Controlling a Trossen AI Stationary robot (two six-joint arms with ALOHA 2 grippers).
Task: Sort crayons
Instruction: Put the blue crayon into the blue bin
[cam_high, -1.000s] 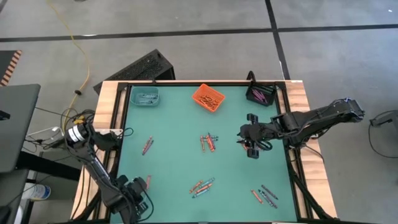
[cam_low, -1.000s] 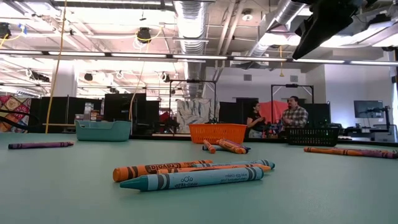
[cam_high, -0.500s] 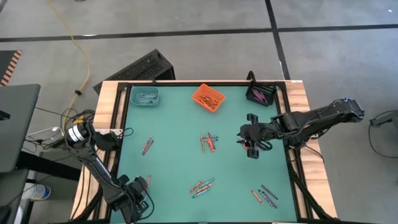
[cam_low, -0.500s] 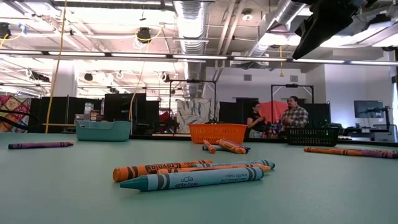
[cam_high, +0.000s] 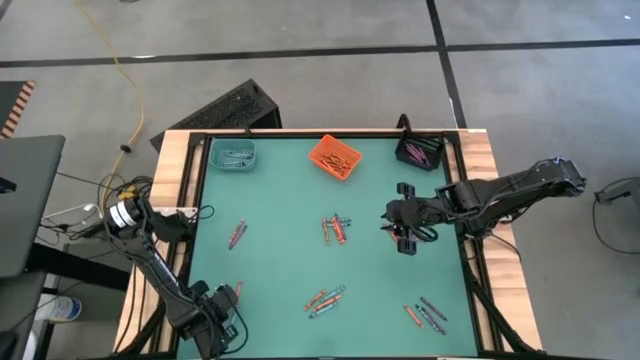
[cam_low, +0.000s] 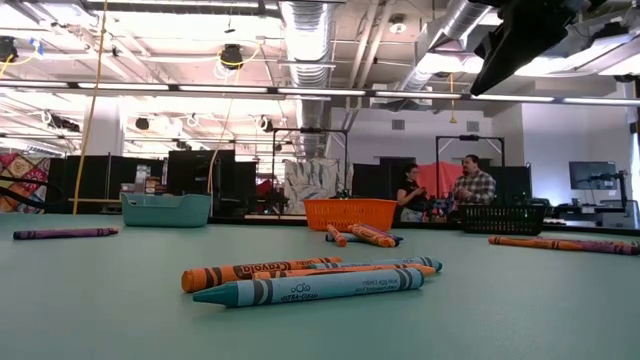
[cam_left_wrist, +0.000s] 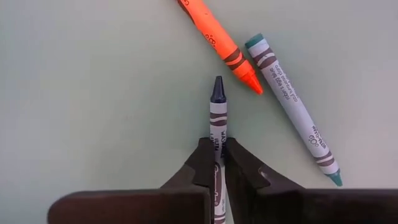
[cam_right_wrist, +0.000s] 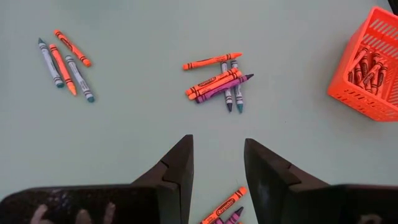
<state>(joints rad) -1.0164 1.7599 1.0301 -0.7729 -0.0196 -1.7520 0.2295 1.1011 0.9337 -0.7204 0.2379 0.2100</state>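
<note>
We find the three bins partly filled; several crayons (cam_high: 336, 229) remain scattered. Left gripper (cam_left_wrist: 218, 163) pinches a dark crayon (cam_left_wrist: 217, 115); right gripper (cam_right_wrist: 217, 163) hangs partly open, empty.

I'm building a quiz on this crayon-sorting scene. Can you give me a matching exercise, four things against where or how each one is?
Things:
1. left hand
2. right hand
3. orange bin
4. black bin

States:
a. far right corner of the table
b. open above the mat
c. middle of the far edge
d. shut on a dark crayon

Pairs: 1-d, 2-b, 3-c, 4-a
</note>
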